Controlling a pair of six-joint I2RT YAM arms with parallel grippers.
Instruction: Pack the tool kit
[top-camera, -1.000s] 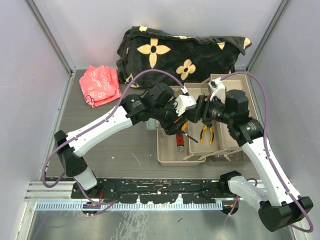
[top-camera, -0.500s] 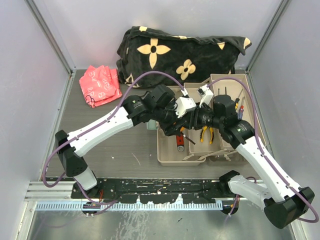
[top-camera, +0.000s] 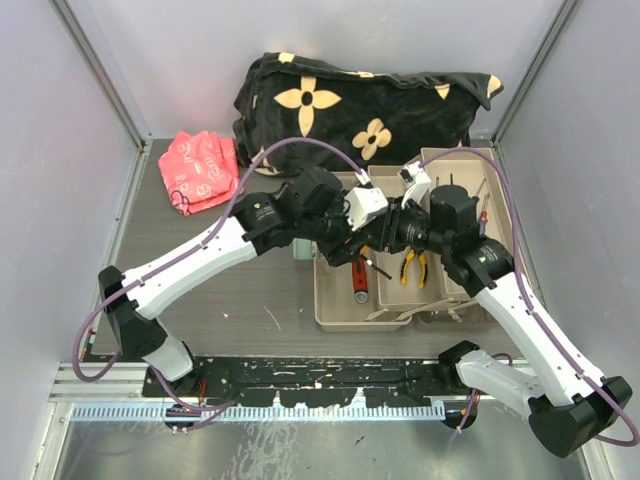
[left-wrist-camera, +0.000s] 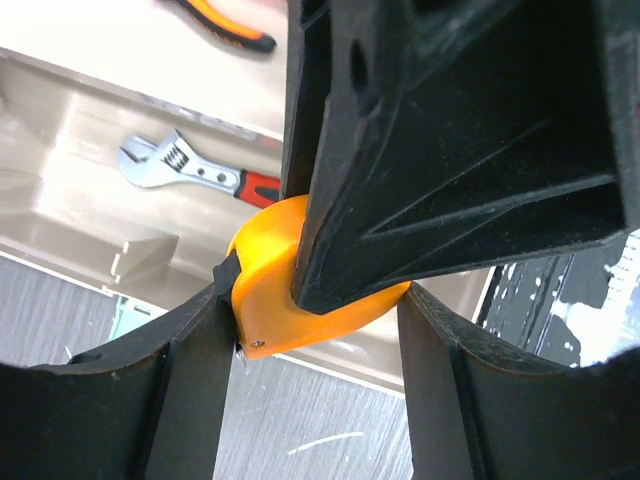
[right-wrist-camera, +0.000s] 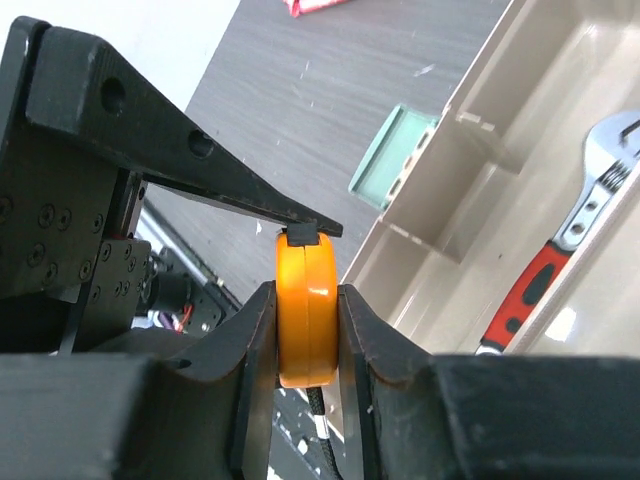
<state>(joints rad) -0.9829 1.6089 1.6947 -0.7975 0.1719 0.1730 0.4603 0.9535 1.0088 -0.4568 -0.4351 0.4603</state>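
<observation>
The orange tape measure (right-wrist-camera: 305, 310) hangs between both grippers above the near left corner of the open beige toolbox tray (top-camera: 335, 312). My right gripper (right-wrist-camera: 305, 295) is shut on its flat sides. My left gripper (left-wrist-camera: 310, 300) spans its rim, with both fingers touching the tape measure (left-wrist-camera: 285, 290). In the top view the left gripper (top-camera: 362, 246) and the right gripper (top-camera: 376, 240) meet over the tray. A red-handled wrench (left-wrist-camera: 190, 170) lies in the tray below and also shows in the right wrist view (right-wrist-camera: 570, 230). Orange-handled pliers (top-camera: 412, 265) lie in the adjoining compartment.
Screwdrivers (top-camera: 480, 215) lie in the right tray. A mint green piece (right-wrist-camera: 390, 160) lies on the table by the tray's left wall. The black flower-patterned blanket (top-camera: 360, 105) is at the back, and a red packet (top-camera: 200, 170) is at the back left.
The right arm moved slightly and closed its gripper on the tape measure. Both now meet at the tape measure over the tray. The left arm shifted slightly.
</observation>
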